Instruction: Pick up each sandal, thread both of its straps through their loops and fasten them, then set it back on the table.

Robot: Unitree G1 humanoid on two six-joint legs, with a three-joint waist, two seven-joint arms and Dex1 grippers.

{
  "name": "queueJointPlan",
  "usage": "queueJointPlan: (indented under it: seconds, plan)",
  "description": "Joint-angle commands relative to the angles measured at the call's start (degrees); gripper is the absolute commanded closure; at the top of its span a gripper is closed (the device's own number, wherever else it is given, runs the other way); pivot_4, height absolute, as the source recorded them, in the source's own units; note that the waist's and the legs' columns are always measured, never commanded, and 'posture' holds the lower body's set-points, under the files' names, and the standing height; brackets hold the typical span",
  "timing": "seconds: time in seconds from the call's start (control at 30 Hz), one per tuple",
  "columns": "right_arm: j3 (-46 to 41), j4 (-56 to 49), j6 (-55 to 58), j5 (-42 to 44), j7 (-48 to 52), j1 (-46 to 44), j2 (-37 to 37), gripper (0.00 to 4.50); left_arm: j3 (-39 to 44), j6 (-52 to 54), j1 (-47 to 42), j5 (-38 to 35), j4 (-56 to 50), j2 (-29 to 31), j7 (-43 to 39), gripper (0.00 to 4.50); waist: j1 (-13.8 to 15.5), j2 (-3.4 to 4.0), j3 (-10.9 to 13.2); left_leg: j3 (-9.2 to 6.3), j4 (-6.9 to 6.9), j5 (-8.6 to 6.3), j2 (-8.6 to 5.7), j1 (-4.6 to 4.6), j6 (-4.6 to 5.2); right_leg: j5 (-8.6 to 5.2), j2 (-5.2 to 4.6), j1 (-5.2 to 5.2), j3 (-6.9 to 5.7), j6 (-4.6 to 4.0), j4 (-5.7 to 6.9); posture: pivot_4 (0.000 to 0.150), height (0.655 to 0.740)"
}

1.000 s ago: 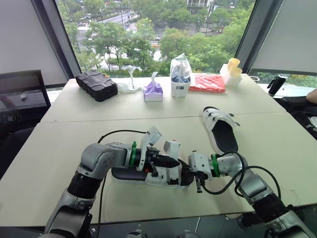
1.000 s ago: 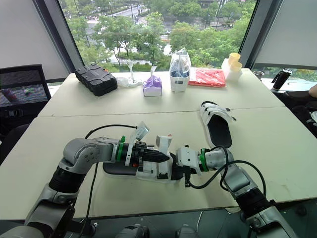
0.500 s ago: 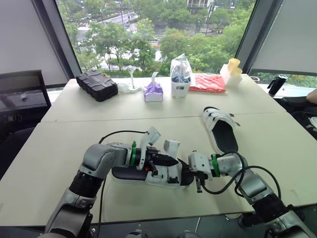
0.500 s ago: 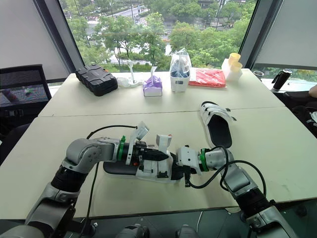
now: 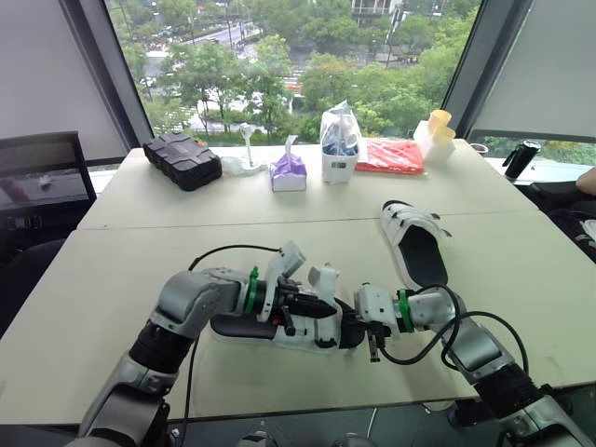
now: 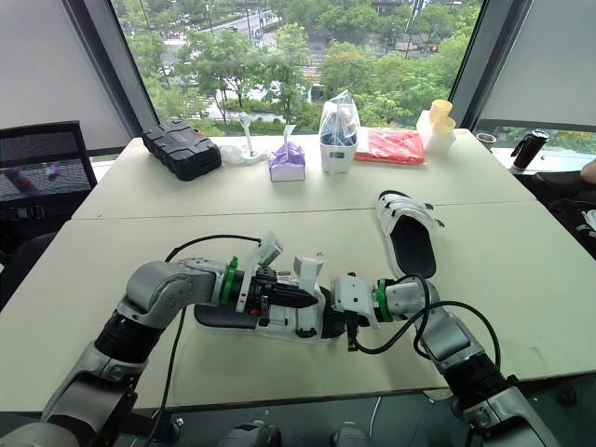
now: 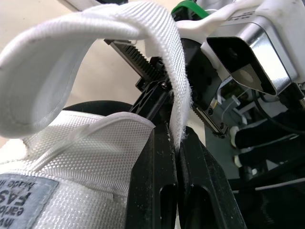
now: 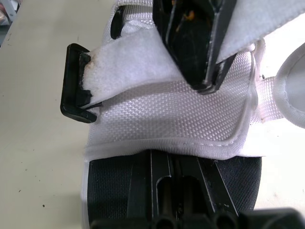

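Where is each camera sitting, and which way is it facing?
Left eye: on the head, facing forward and down over the table; left tool and right tool show.
Right eye: beside it, same scene.
Left wrist: along the left tool, shut on the strap.
Right wrist: along the right tool, facing the sandal; left tool shared.

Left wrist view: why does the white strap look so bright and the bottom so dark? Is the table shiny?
Left wrist view: daylight hits the white strap, while the black left pincer pinching it looks dark. Left eye view: light pours through the windows; the table looks evenly lit, no glare.
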Motion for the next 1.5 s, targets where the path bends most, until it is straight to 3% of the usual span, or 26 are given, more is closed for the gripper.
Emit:
queueJointPlan:
  seconds: [0.03,0.5,0.73,0.87,1.03,1.37,1.5]
  plan:
    - [5.35,2.9,2.46,-3.79,1.39,2.99,0.28,4.5,-1.52,-3.03,0.9,1.33,-1.96,0.5,-1.39,4.45,0.0,0.0,0.0,0.0,0.0,0.0,0.0,0.0,0.0,0.0,0.0,0.0,0.0,0.0,0.0,0.15,0.74]
    - [5.55,2.36,2.81,-3.78,1.31,3.27,0.52,4.5,-7.79,-15.6,6.61,7.82,-5.69,5.0,-8.26,4.45,-0.1,0.06,-0.04,0.01,-0.04,-0.01,0.03,0.0,0.0,-0.02,0.0,-0.01,0.0,-0.04,0.0,0.15,0.74]
    - [5.6,2.16,2.78,-3.96,1.21,3.45,0.51,4.5,-8.32,-14.86,6.78,7.9,-5.36,5.14,-9.81,4.45,-0.12,0.07,-0.05,0.01,-0.06,-0.02,0.05,0.0,-0.01,-0.02,0.01,-0.03,0.0,-0.04,0.0,0.15,0.74]
    - [5.57,2.37,2.63,-4.04,1.2,3.31,0.49,4.5,-9.64,-15.06,6.58,9.09,-5.1,6.91,-11.72,3.29,-0.13,0.08,-0.06,0.01,-0.08,-0.01,0.06,0.0,0.01,-0.02,0.02,-0.04,0.0,-0.04,0.0,0.15,0.74]
    - [5.53,2.41,2.6,-4.17,1.22,3.3,0.42,4.5,-8.48,-16.03,7.63,8.97,-7.62,9.65,-13.37,0.79,-0.22,0.09,-0.07,0.01,-0.06,-0.04,0.07,0.03,-0.04,-0.03,0.03,0.0,0.0,-0.06,0.0,0.15,0.74]
    - [5.51,2.36,2.57,-4.12,1.33,3.64,0.11,4.5,-1.58,-15.67,14.7,2.79,-18.08,19.99,-17.39,0.79,-1.05,0.15,-0.1,0.01,-0.22,-0.07,0.11,0.04,0.01,-0.08,0.04,-0.1,-0.01,-0.12,0.0,0.15,0.74]
    - [5.53,2.51,2.46,-4.15,1.45,3.55,0.06,4.5,1.33,-15.38,18.61,-0.15,-20.97,21.61,-17.44,0.79,-1.01,0.16,-0.1,0.01,-0.22,-0.1,0.12,0.04,0.03,-0.09,0.04,-0.09,-0.01,-0.14,-0.01,0.15,0.74]
